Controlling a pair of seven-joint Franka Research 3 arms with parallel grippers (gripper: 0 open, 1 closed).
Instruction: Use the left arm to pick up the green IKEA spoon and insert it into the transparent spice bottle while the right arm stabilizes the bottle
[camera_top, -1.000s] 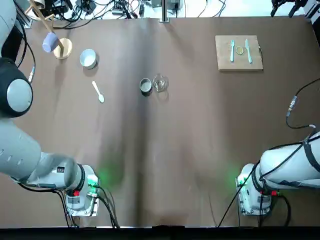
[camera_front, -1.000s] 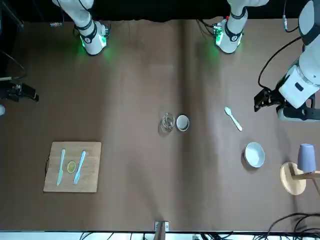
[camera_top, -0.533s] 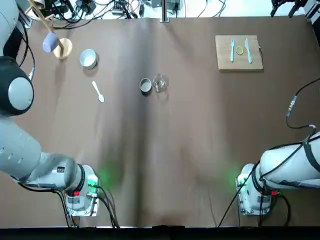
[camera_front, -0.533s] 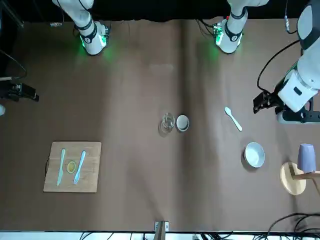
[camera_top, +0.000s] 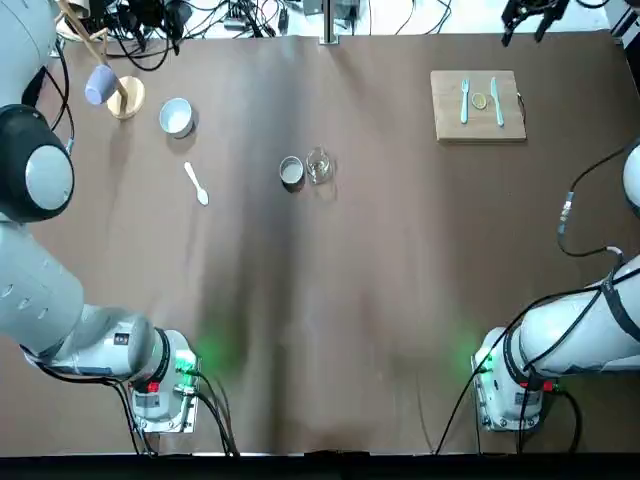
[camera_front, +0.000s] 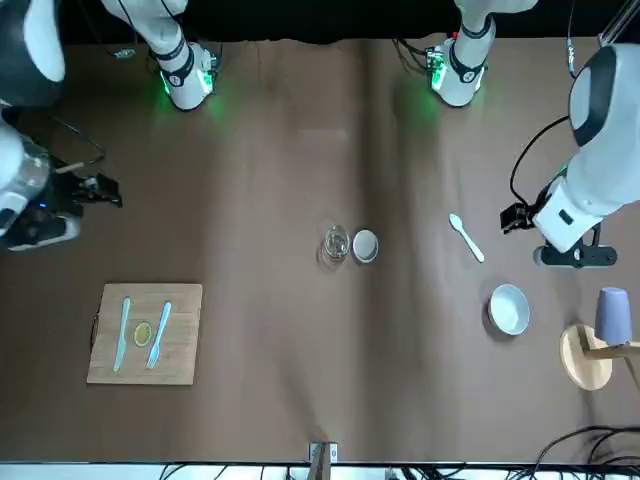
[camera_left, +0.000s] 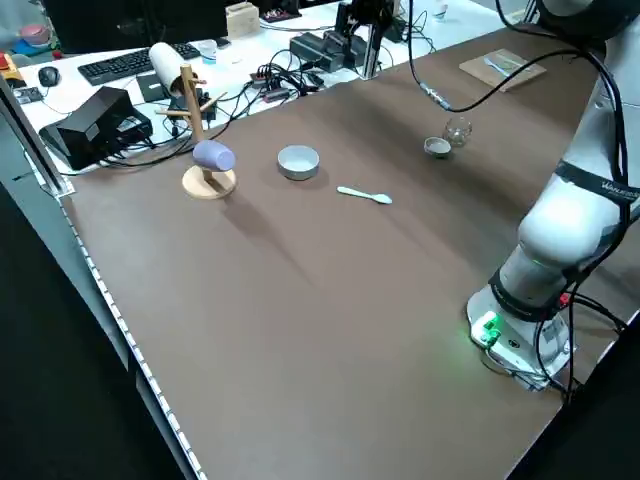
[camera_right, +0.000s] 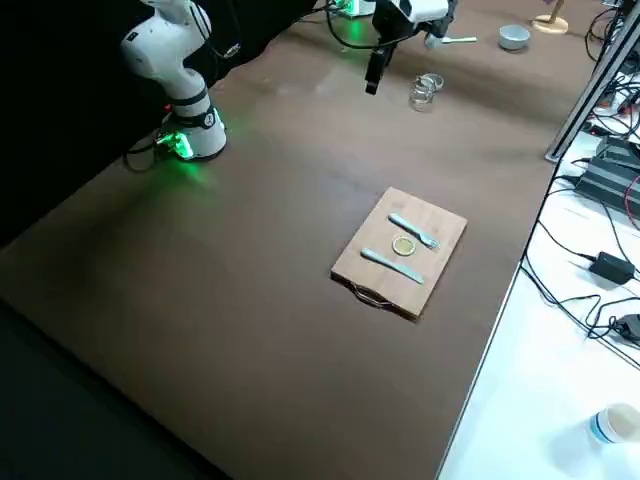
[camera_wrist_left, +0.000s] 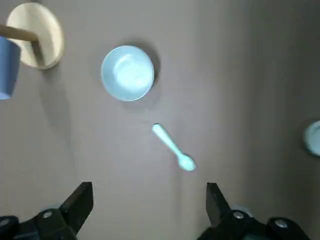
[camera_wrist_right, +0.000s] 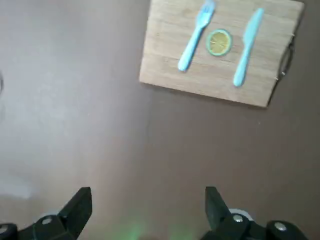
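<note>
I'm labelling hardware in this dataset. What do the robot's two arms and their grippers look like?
Both arms look alike: glossy white rounded links with grey round joint caps, as on the left arm, and black cables trailing along them, as beside the right arm. Each round base glows green. The left gripper and the right gripper are small and black, each with two blunt angular fingers.

Spice bottle (camera_top: 319, 165) mid-table beside a cap (camera_top: 291, 172), spoon (camera_top: 196, 184) well to their left.

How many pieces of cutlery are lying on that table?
3: a pale green spoon near the white bowl, and a turquoise fork and knife on the wooden board.
</note>
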